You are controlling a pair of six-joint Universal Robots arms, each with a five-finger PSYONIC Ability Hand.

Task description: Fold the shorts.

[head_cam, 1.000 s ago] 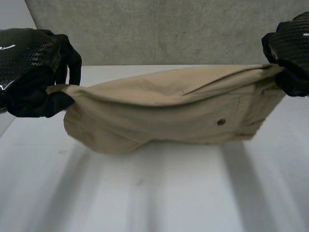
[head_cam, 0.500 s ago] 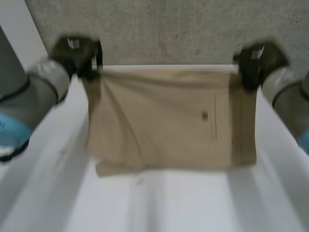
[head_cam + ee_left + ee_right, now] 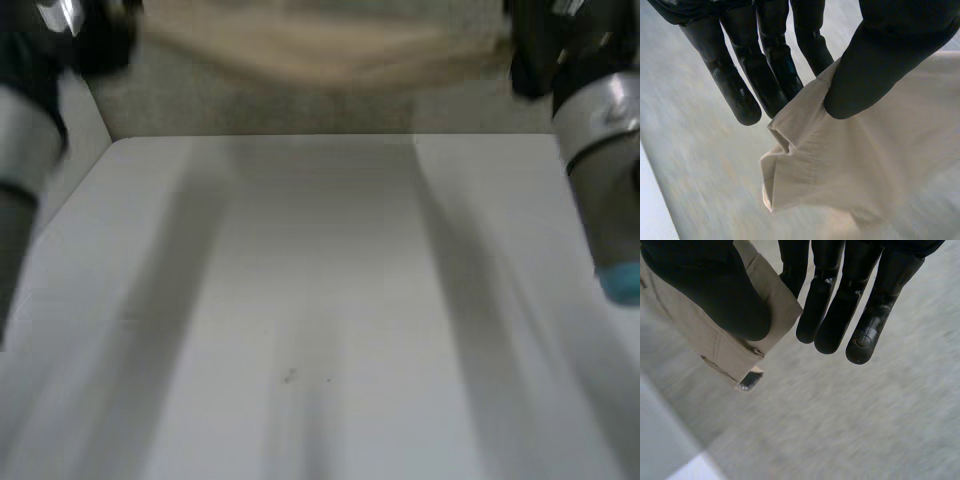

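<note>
Hanging high above the white table (image 3: 300, 300), the shorts (image 3: 320, 45) stretch as a tan band between the left hand (image 3: 95, 35) and the right hand (image 3: 535, 50) in the head view. One hand is at each end, and the cloth is well clear of the tabletop. My read: they're held up and taut so the cloth drops flat and can be laid down cleanly for a fold.

Over to the left wrist view: the thumb clamps a corner of the cloth against the fingers (image 3: 775, 75), a firm pinch. The rest of the shorts hangs away below the palm, bunched into a small pleat just past the fingertips.

Now the right wrist view, and it's the same story: thumb pressing a stitched edge against the fingers, the outer ones straight and bare beside it. The cloth trails off under the thumb side, with a small tag (image 3: 750, 381) at its corner. The folding itself looks not yet begun.
</note>
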